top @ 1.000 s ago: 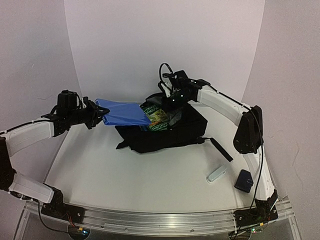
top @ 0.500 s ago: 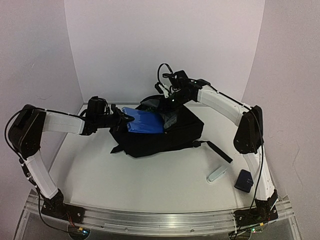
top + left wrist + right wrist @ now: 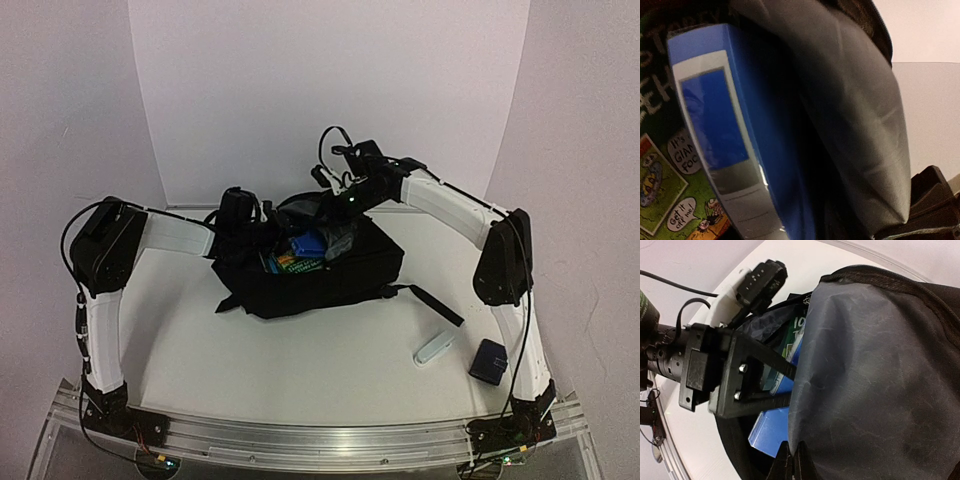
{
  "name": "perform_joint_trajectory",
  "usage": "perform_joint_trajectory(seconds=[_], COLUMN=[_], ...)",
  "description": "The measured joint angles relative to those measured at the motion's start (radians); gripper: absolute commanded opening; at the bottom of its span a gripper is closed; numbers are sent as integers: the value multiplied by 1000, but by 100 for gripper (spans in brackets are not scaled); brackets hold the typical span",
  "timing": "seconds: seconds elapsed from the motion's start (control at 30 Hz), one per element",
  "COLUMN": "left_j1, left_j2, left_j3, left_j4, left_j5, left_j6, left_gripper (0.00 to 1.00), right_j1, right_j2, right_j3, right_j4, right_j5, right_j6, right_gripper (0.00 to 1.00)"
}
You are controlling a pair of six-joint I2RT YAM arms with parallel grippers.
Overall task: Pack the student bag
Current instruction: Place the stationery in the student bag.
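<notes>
Since the student bag (image 3: pixel 320 275) sits on the table (image 3: pixel 300 350) toward the back wall, the overhead shot has both arms crowding its mouth. The left gripper (image 3: pixel 260 236) is buried in the opening beside a blue folder (image 3: pixel 308 244) and a comic book (image 3: pixel 292 265). The right gripper (image 3: pixel 336 205) is up at the raised flap, and a dark-blue pouch (image 3: pixel 489 360) lies well apart, front right. The left wrist cam is all folder, comic cover and grey lining (image 3: pixel 855 110), but those jaws are partly apart. The right wrist cam shows its fingertips pinched together on the lining's edge, holding the mouth open. My worry is that pinch slipping so the flap drops onto the folder, or the left arm snagging fabric on the way out and dragging the bag.
</notes>
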Motion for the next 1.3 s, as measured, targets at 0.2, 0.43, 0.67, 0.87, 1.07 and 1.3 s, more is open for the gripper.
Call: perform_joint_trajectory(seconds=[0.2, 0.43, 0.67, 0.87, 1.07, 1.3], left_j1=[-24, 6, 83, 88, 87, 87], left_j2=[-80, -363, -388, -279, -270, -254], left_j3=[4, 2, 3, 3, 3, 2], left_j4=[-232, -537, -701, -781, -795, -816], left_j5=[-36, -134, -157, -142, -124, -123], left_j6=[122, 262, 352, 384, 398, 405], left_gripper=[100, 100, 100, 99, 88, 75], right_j1=[-44, -66, -68, -80, -154, -181], right_j2=[-58, -142, -146, -146, -105, 22], right_j3=[-82, -222, -160, -37, -17, -28], right_j4=[7, 4, -102, -131, -141, -157], right_j5=[-55, -60, -65, -47, 20, 41], right_j6=[-4, -139, -270, -281, -265, -242], right_gripper=[0, 0, 80, 84, 85, 71])
